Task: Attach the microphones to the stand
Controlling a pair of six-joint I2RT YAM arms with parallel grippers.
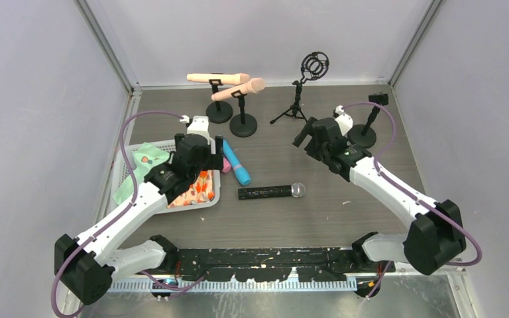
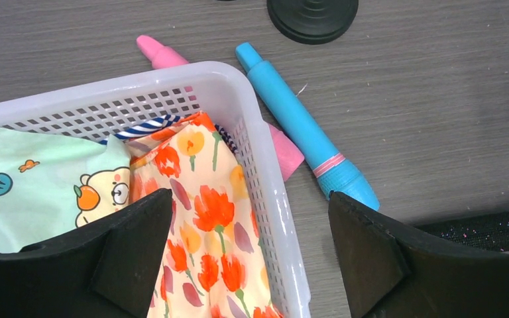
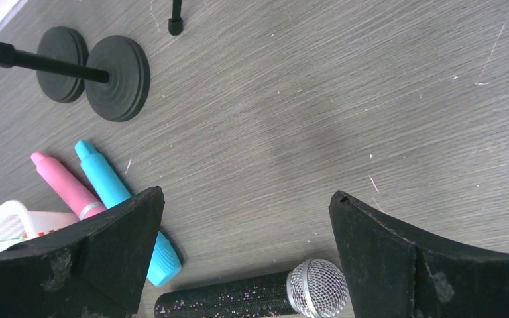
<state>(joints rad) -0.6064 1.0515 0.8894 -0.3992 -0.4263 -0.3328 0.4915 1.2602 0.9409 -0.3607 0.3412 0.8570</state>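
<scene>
Two peach-beige microphones [image 1: 217,77] [image 1: 240,89] sit in clips on two round-based stands [image 1: 243,124] at the back. A bright blue microphone [image 1: 237,165] lies by the basket's right side, with a pink stick-shaped one [image 2: 166,55] beside it. A black microphone with a silver mesh head [image 1: 270,191] lies mid-table. My left gripper [image 2: 250,258] is open and empty above the basket's right rim. My right gripper [image 3: 246,258] is open and empty above the table, with the black microphone [image 3: 238,301] just below it in its view.
A white mesh basket [image 2: 265,192] holds floral and green cloths at the left. A tripod stand with a ring mount [image 1: 314,66] stands at the back. A stand with an empty clip [image 1: 364,134] stands at the back right, close to my right arm.
</scene>
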